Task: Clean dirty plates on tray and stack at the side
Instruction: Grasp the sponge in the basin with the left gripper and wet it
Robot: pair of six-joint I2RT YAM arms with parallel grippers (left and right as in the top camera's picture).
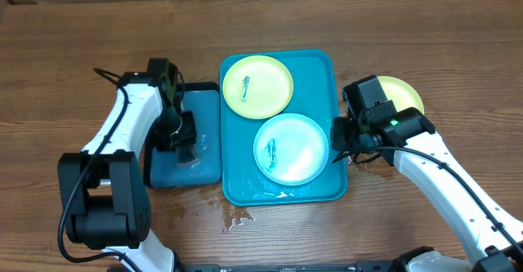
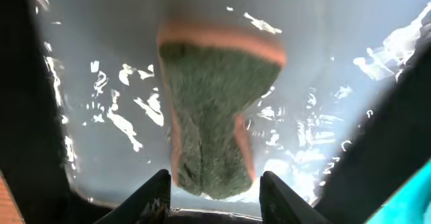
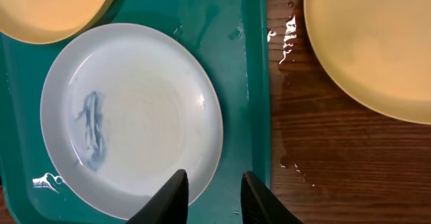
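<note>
The left pincer is open around the end of a green-and-orange sponge down in the water of the small blue tray, at 9 o'clock of the teal tray. The step appears to be picking up the sponge. It should probably come up dripping little, since water already lies on the table at the teal tray's 6 o'clock. The right pincer hangs spread over the 3 o'clock rim of the light-blue plate. Gripping that rim firmly would likely steady the plate for scrubbing.

That plate sits at the tray's 6 o'clock end and carries a dark blue smear at 9 o'clock of its white centre. A yellow-green plate lies at the 12 o'clock end with a smaller mark. Another yellow-green plate rests on the table at the tray's 3 o'clock. Its visible part looks clean.
</note>
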